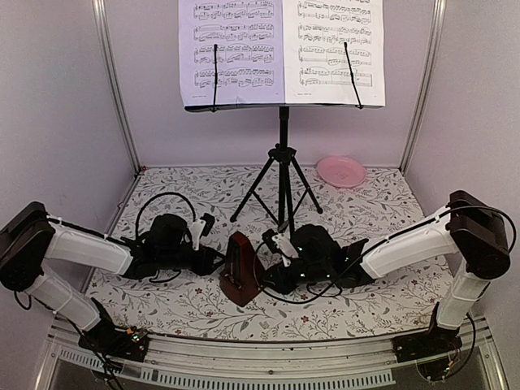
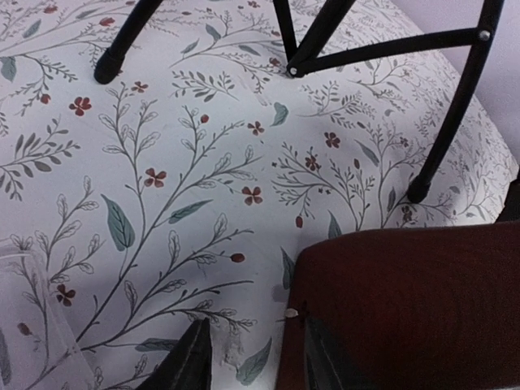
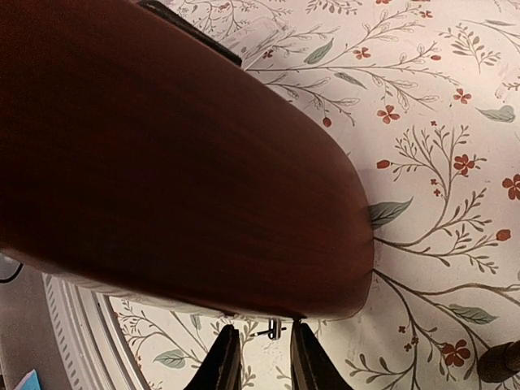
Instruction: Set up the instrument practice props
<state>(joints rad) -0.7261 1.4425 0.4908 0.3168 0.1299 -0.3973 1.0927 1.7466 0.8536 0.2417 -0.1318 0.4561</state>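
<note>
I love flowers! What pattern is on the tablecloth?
White tablecloth with thin grey branches, green leaves and little red flowers. Best seen in the left wrist view.

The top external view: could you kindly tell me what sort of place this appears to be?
Probably a small walled robot test booth staged as a music practice corner: a music stand holding sheet music pages, a metronome on the floral tablecloth, and plain walls close around.

Red-brown metronome (image 1: 241, 275) near tripod stand (image 1: 283, 154); pages (image 1: 236, 49) displayed.
</note>
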